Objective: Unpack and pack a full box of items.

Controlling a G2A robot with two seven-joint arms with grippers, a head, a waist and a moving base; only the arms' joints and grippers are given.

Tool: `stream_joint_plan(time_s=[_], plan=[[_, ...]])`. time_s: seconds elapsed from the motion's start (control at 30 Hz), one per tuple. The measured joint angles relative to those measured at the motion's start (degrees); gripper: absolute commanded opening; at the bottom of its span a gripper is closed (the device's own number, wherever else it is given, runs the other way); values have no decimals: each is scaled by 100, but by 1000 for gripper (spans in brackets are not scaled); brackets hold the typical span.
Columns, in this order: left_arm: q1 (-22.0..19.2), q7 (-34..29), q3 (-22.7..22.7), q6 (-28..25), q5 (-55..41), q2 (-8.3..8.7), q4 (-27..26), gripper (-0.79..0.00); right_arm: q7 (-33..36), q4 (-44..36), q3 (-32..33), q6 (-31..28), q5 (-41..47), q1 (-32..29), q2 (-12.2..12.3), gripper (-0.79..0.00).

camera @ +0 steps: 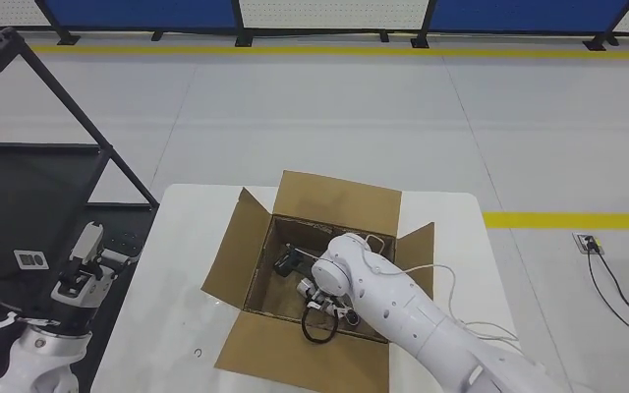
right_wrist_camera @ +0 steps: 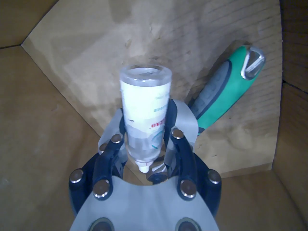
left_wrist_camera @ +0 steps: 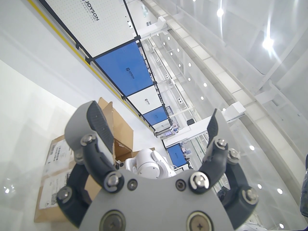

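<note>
right gripper [right_wrist_camera: 146, 114]; clamps white-labelled bottle [right_wrist_camera: 144, 94]; box [left_wrist_camera: 123, 131] outside bears shipping labels [left_wrist_camera: 57, 149]

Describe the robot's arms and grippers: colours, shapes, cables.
The left arm and right arm are glossy white with rounded joints; a thin white cable loops beside the right one. The left gripper and right gripper each have a grey base plate, dark linkages with silver bolts and pale grey fingers; the left's pads are black and ribbed.
</note>
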Motion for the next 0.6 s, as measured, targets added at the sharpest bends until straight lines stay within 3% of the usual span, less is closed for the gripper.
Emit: stream_joint_plan(time_s=[0.3,0.4,0.6], plan=[[-12,-11,47,0,20,23,-65,0,70,-824,286,91,-310,-33,143,-785],[-59,-45,115,14,41,32,-64,0,226,-1516,549,243,-556,-182,329,-785],[-157,-103,238,28,66,52,-45,0,911,-3748,1361,812,-1478,-937,839,-785]])
